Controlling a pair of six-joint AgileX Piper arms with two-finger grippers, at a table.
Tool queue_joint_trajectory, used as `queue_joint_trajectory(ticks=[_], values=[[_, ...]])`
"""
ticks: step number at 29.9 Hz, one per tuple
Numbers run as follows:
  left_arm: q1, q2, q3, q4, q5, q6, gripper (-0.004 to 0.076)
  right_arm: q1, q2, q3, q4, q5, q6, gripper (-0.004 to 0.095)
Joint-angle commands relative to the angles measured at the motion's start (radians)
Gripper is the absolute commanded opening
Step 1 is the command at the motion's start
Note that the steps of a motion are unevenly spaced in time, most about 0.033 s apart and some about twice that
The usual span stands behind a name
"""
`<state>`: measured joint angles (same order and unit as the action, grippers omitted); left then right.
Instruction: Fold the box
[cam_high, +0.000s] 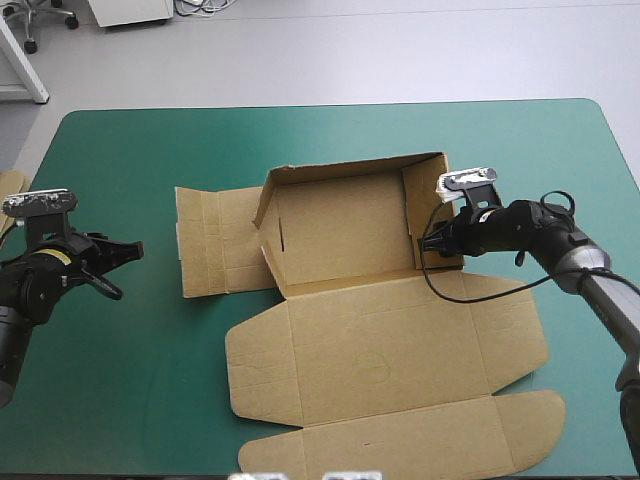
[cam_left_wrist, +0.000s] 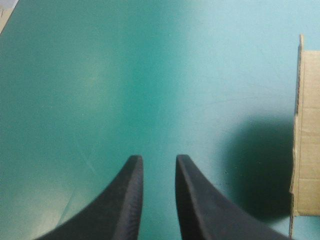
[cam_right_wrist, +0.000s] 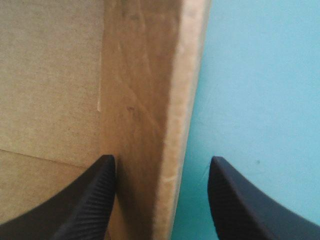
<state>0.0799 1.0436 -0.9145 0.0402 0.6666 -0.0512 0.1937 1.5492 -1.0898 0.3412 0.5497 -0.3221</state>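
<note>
You had the brown box (cam_high: 345, 230) lying near the middle of the bench (cam_high: 120, 150), on its teal-green cover, only partly formed. The far, left and right walls stood up around the base, while the lid (cam_high: 380, 350) and its flaps lay flat toward the near edge and a side panel (cam_high: 215, 240) lay flat to the left. Your right gripper (cam_high: 428, 243) was released, its black fingers (cam_right_wrist: 85, 200) spread astride the right wall (cam_right_wrist: 145, 100), one inside the tray just beside the board, the other outside over the cover. Your left gripper (cam_high: 125, 265) was well apart from the box, over bare cover near the left edge, its fingers parted by a narrow gap and holding nothing. A strip of spare board (cam_high: 10, 185) showed at the bench's left edge.
</note>
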Motion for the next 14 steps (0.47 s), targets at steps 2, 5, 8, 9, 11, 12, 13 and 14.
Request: queue_joint_trajectory(ticks=[2,5,8,9,11,12,13,14], values=[[0.000,-0.018,-0.026,-0.005,-0.065,0.007,0.0167,0.001,-0.031,-0.021,0.018,-0.051,-0.014,0.0314],[0.000,-0.018,-0.026,-0.003,-0.069,0.007,0.0167,0.001,-0.035,-0.021,0.018,-0.051,-0.024,0.0081],[0.000,-0.018,-0.026,-0.003,-0.071,0.007,0.0167,0.001,-0.051,-0.025,0.018,-0.042,-0.028,-0.0019],[0.000,-0.018,-0.026,-0.001,-0.071,0.007,0.0167,0.001,-0.061,-0.031,0.018,-0.031,-0.028,-0.0019],[0.000,-0.018,-0.026,-0.001,-0.072,0.007,0.0167,0.001,-0.081,-0.039,0.018,-0.009,-0.020,-0.0019],[0.000,-0.018,-0.026,-0.001,-0.072,0.007,0.0167,0.001,-0.095,-0.053,0.018,0.017,0.016,-0.0019],[0.000,-0.018,-0.026,-0.001,-0.073,0.007,0.0167,0.001,-0.104,-0.062,0.016,0.040,0.038,-0.0018],[0.000,-0.018,-0.026,-0.001,-0.075,0.007,0.0167,0.001,-0.112,-0.081,0.000,0.078,0.073,-0.0018]])
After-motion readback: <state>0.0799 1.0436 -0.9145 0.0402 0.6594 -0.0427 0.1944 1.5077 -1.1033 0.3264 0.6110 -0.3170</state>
